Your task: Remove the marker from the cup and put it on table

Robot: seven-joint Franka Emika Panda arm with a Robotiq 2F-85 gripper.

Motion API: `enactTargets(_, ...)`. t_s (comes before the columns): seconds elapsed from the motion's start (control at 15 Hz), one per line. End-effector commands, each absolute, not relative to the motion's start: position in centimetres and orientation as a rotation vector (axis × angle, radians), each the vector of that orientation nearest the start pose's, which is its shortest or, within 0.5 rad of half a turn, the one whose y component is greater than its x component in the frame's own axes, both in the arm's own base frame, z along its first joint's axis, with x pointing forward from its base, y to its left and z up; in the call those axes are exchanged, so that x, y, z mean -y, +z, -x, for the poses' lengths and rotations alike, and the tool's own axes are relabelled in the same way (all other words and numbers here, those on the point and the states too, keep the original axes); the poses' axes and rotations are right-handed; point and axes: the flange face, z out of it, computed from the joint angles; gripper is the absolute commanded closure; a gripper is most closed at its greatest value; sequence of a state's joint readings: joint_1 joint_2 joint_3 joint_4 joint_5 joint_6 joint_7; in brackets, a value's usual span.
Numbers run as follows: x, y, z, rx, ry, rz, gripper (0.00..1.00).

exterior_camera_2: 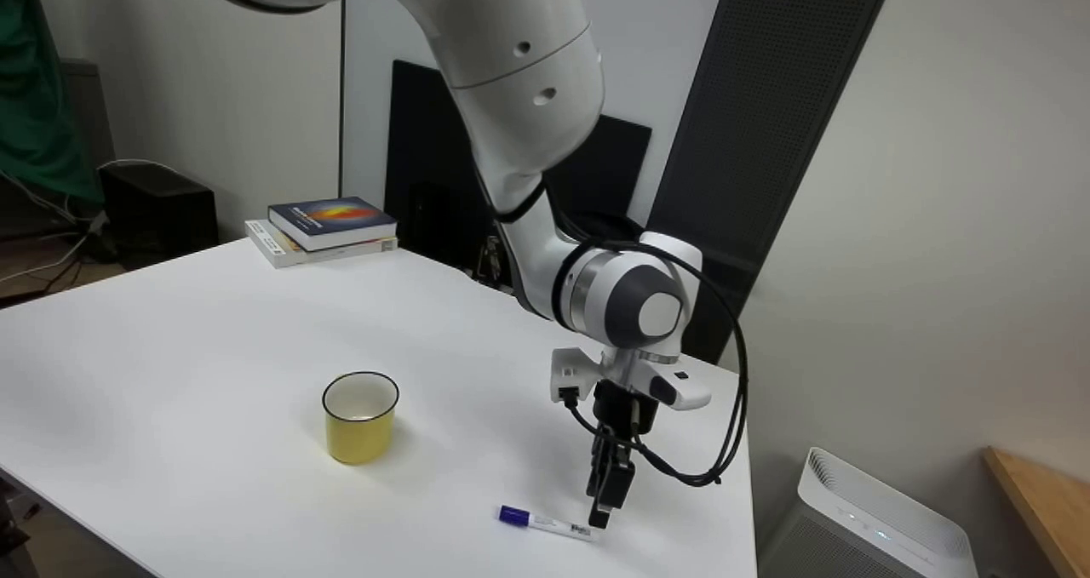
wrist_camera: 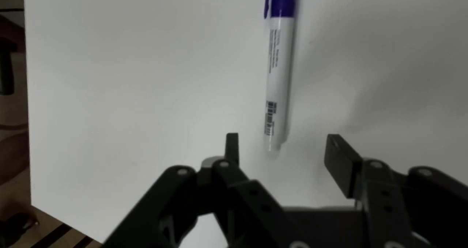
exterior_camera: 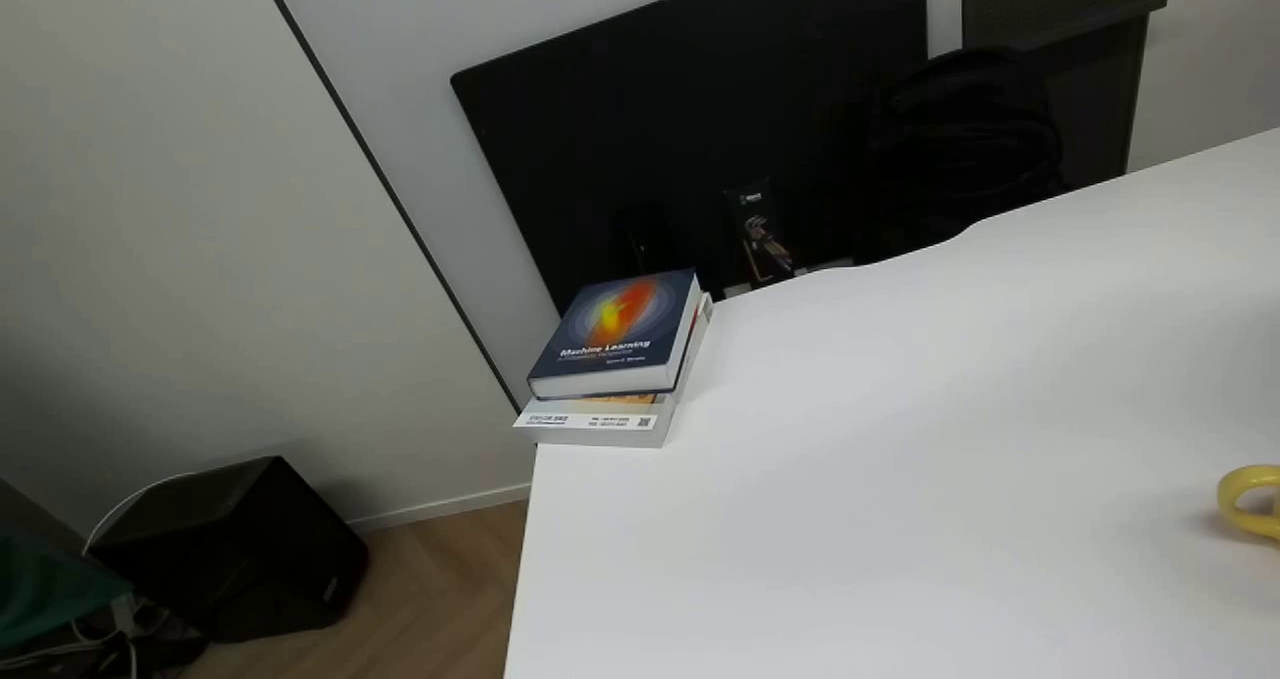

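Observation:
The marker [exterior_camera_2: 558, 525], white with a dark blue cap, lies flat on the white table [exterior_camera_2: 213, 357]. In the wrist view the marker [wrist_camera: 278, 69] points lengthwise away from my gripper [wrist_camera: 282, 144], cap at the top edge. My gripper is open, with the marker's plain end between its fingertips in that view and nothing gripped. In an exterior view my gripper [exterior_camera_2: 603, 503] is low over the table at the marker's plain end. The yellow cup [exterior_camera_2: 358, 437] stands upright with no marker showing in it. In an exterior view only the cup's handle [exterior_camera: 1248, 504] shows.
Two stacked books [exterior_camera: 615, 339] lie at the table's corner; the books [exterior_camera_2: 332, 225] also show in an exterior view. A black panel [exterior_camera: 690, 109] leans behind the table. A black cable [exterior_camera_2: 739, 374] loops beside the wrist. A white appliance [exterior_camera_2: 869, 518] stands past the table's edge.

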State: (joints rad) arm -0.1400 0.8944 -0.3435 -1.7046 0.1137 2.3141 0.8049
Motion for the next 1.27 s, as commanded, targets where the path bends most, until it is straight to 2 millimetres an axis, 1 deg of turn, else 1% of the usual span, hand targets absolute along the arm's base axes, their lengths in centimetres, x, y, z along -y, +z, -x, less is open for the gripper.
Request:
enactTargets(0.0, 25.1, 9.8, -57.9, -1.73, 0.425, 2.81, 0.06)
enactTargets(0.07, 24.1, 10.1, -58.1, -1.644, 0.447, 2.848, 0.02)
enactTargets(0.13, 22.8, 10.6, -58.2, -1.555, 0.471, 2.892, 0.0)
enactTargets(0.33, 19.5, 12.0, -58.6, -1.299, 0.537, 3.02, 0.0)
enactTargets(0.53, 16.2, 13.4, -58.6, -1.031, 0.577, 3.142, 0.0)
enactTargets(0.73, 13.6, 14.1, -58.3, -0.749, 0.6, 3.251, 0.0)
enactTargets(0.93, 11.8, 14.4, -58.0, -0.458, 0.572, 3.343, 0.0)
enactTargets(1.0, 11.4, 14.5, -57.9, -0.391, 0.57, 3.353, 0.0)
enactTargets(1.07, 11.9, 13.4, -58.9, -0.523, 0.59, 3.33, 0.0)
enactTargets(1.2, 11.3, 13.4, -58.7, -0.441, 0.586, 3.345, 0.0)
